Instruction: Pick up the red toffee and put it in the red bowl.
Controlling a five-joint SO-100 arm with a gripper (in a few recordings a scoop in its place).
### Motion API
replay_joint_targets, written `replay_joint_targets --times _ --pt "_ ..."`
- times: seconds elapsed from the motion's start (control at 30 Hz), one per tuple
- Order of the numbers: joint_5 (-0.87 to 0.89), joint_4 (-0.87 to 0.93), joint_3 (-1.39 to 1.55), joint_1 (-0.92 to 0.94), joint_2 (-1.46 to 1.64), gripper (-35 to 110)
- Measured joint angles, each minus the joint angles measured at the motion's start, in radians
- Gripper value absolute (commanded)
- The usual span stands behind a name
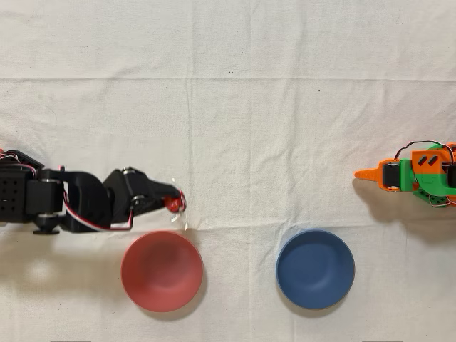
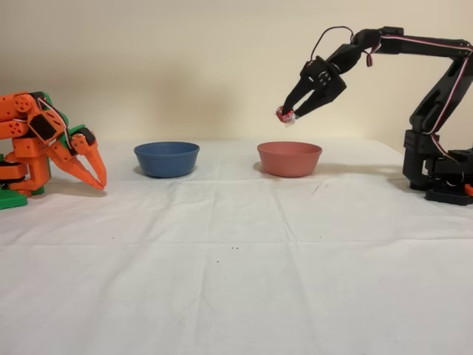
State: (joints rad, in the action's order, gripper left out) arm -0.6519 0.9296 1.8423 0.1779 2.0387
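Gripper (image 2: 290, 112) of the black arm is clamped on the red toffee (image 2: 284, 115), which sits pinched between the fingertips and is carried high in the air, well clear of the white tablecloth (image 2: 236, 259). In the fixed view the candy hangs above the red bowl (image 2: 289, 158), over its left part, with open air between them. The overhead view tells the part that matters: the red toffee (image 1: 173, 204) lies just off the rim of the red bowl (image 1: 162, 271), toward the top of the picture and a little to the right of the bowl's centre, so it looks not yet squarely over the hollow. By my judgement the coming move is a short carry toward the bowl's middle, then a lowering and a release. The blue bowl (image 2: 166, 158) stands well apart to the side, nearer the idle orange arm (image 2: 44, 144), and plays no part.
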Motion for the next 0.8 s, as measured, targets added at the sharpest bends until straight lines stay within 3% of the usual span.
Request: replay_joint_targets --times 0.8 --pt "-0.092 -0.166 -0.012 0.344 -0.063 5"
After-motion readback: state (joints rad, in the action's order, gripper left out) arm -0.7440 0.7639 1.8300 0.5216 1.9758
